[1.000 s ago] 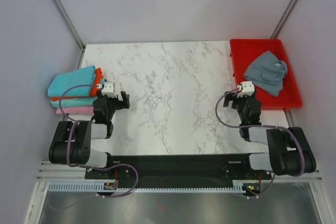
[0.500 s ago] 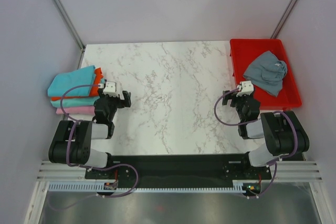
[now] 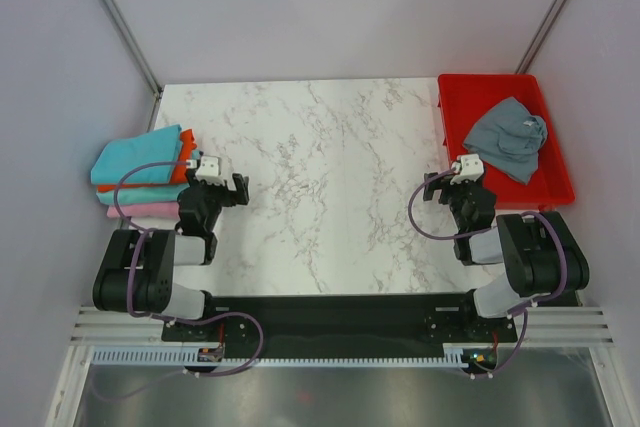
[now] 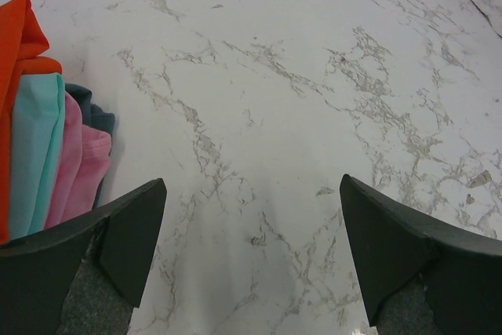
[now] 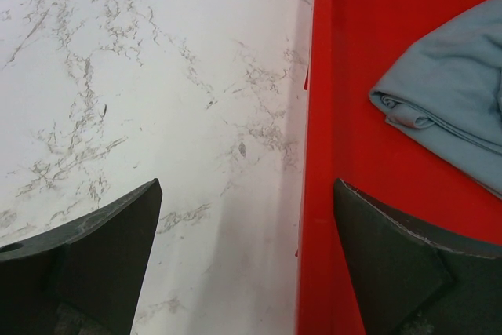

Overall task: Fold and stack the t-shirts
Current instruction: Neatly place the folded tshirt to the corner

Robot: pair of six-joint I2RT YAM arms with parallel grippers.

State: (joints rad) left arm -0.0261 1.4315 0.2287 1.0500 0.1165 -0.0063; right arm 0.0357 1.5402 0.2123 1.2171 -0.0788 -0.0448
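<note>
A stack of folded t-shirts (image 3: 140,172) lies at the table's left edge: turquoise on top, then orange-red, teal and pink. Its edge shows in the left wrist view (image 4: 47,154). A crumpled slate grey t-shirt (image 3: 508,137) lies in the red tray (image 3: 460,97); it also shows in the right wrist view (image 5: 455,107). My left gripper (image 3: 228,190) is open and empty just right of the stack, low over the marble (image 4: 251,194). My right gripper (image 3: 448,187) is open and empty beside the tray's left wall (image 5: 247,194).
The red tray's left wall (image 5: 314,154) runs right beside my right gripper. White marble table top (image 3: 320,157) lies between the arms. Grey walls enclose the back and sides.
The right gripper has barely moved. The left arm has barely moved. No cloth has moved.
</note>
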